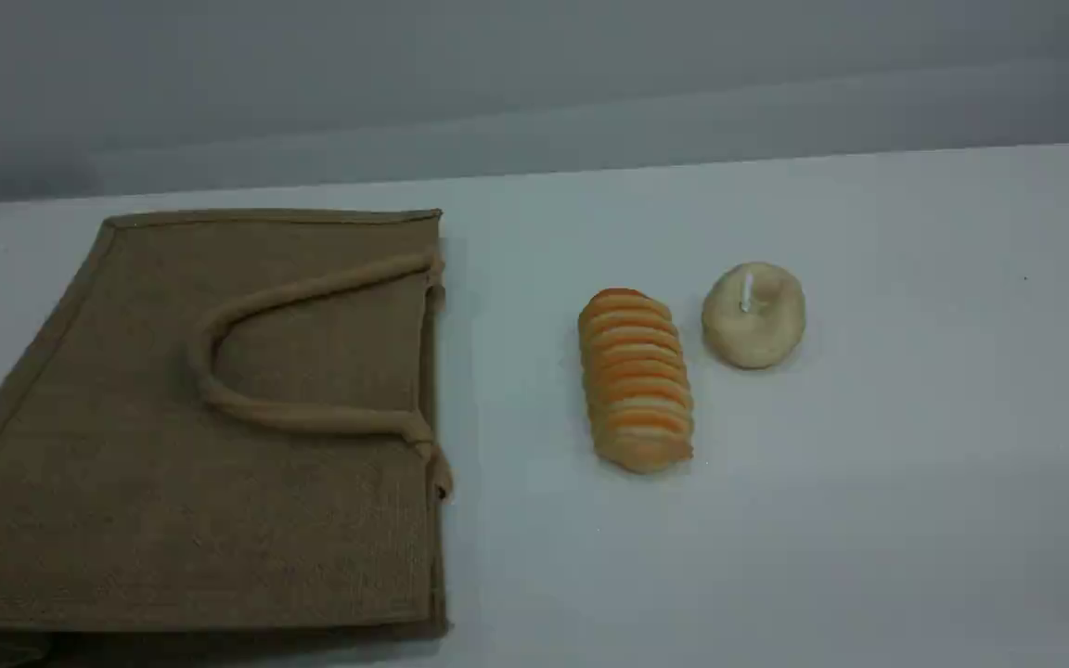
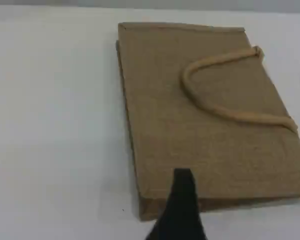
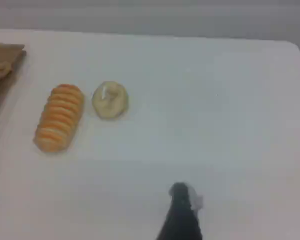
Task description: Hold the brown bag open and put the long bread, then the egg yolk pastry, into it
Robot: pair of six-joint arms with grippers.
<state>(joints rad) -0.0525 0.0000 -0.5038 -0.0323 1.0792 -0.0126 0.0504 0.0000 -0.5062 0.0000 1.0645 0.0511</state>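
I find the brown bag [image 1: 219, 417] flat and closed on the bench [image 1: 869, 510], long bread [image 1: 637, 380] and egg yolk pastry [image 1: 753, 315] side by side to its right, left hand [image 2: 182, 182] and right hand [image 3: 180, 195] wide, empty; a poorly opened bag could snag the bread

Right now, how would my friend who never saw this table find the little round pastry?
Find the big brown bag lying flat on the left of the white table. To its right lies the striped orange long bread, with the egg yolk pastry just right of its far end. It is the only pale, round ball, with a white mark on top.
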